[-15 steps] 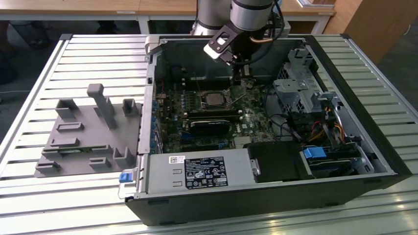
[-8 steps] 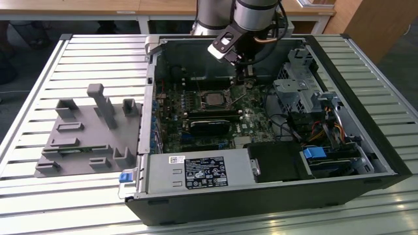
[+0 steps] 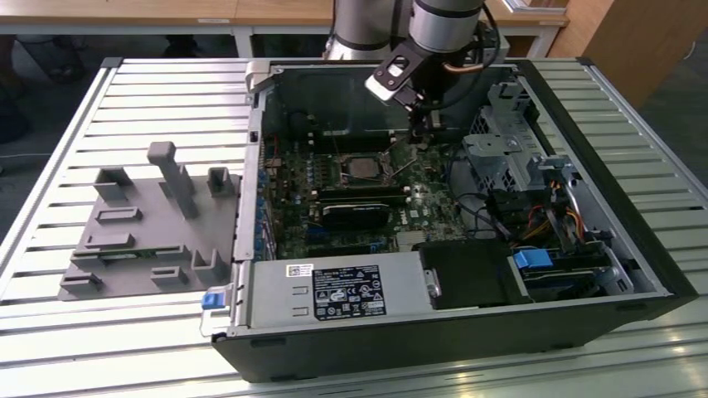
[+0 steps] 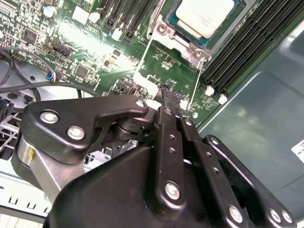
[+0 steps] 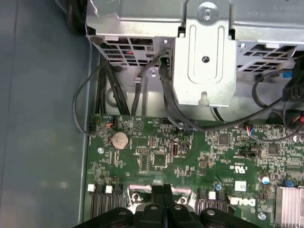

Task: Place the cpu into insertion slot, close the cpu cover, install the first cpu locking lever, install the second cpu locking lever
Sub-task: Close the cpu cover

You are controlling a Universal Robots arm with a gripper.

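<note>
Even light falls from above in the exterior view; the slatted tabletop [image 3: 66, 99] shines pale, with white glare on the slats along its near edge; the inside of the computer case [image 3: 332, 108] lies in shade. In the second wrist view a hot white glare washes out part of the circuit board [image 4: 80, 35]; the chip [image 4: 204, 16] glows bright; the black gripper [image 4: 167, 97] is dark, with small glints on its screws. In the first wrist view the metal bracket [image 5: 204, 61] is brightly lit.

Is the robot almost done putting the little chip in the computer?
About halfway. The cpu sits in the insertion slot and the cpu cover looks closed over its edges. The claw, shut, is beside the tip of one thin locking lever. Both levers stick out from the socket, so they seem not latched yet.
</note>
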